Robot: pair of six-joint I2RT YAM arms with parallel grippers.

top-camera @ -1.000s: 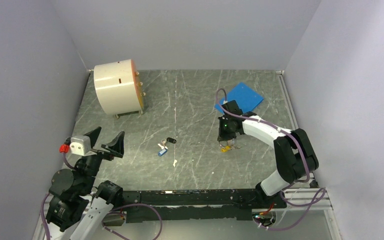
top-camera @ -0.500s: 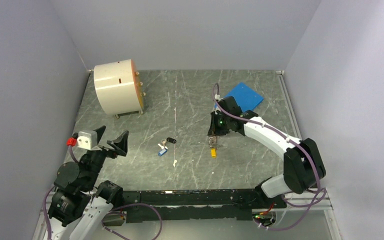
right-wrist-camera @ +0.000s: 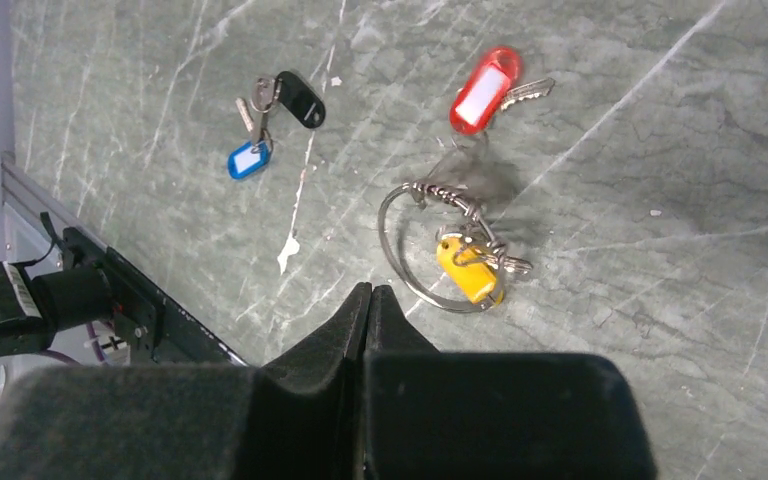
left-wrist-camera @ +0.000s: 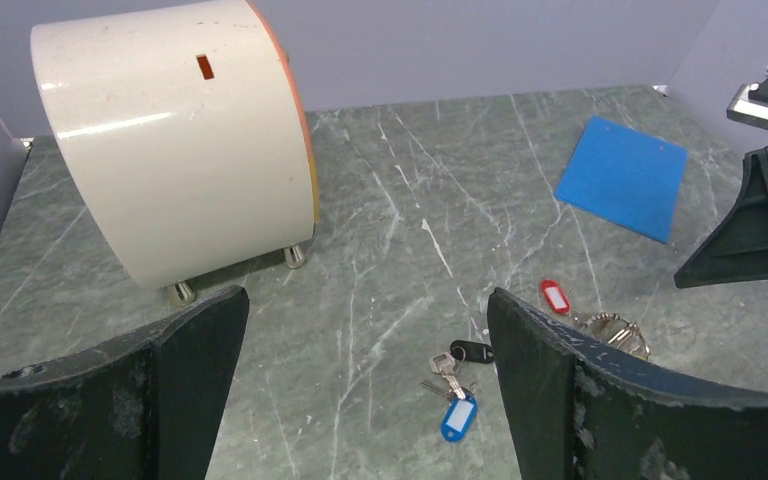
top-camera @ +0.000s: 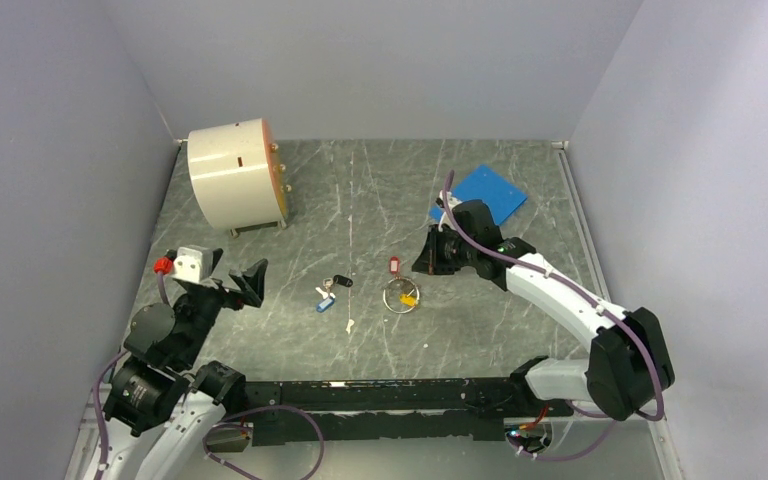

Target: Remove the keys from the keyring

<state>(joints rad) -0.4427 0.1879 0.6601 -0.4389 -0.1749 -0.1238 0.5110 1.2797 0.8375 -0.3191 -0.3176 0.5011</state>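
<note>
The keyring (top-camera: 392, 301), a thin silvery wire ring, lies flat on the table's middle with the orange-yellow tagged key (top-camera: 409, 297) on it. The red tagged key (top-camera: 394, 265) lies just beyond it; I cannot tell if it is still linked. In the right wrist view the keyring (right-wrist-camera: 383, 238), yellow tag (right-wrist-camera: 465, 270) and red tag (right-wrist-camera: 482, 90) lie ahead of my right gripper (right-wrist-camera: 370, 292), which is shut and empty. From above, the right gripper (top-camera: 424, 264) hovers just right of the ring. My left gripper (top-camera: 232, 285) is open and empty at the left. In the left wrist view the ring (left-wrist-camera: 615, 328) shows partly behind its right finger.
A blue tagged key (top-camera: 324, 304) and black fob (top-camera: 341, 281) lie left of the ring. A white scrap (top-camera: 349, 324) lies nearer. A white drum (top-camera: 232, 178) stands at back left, a blue sheet (top-camera: 485, 192) at back right. Walls close three sides.
My right gripper carried the ring with the yellow tag leftward, let it go and drew back; the ring and red key now lie on the table. The left gripper sank a little and moved slightly right.
</note>
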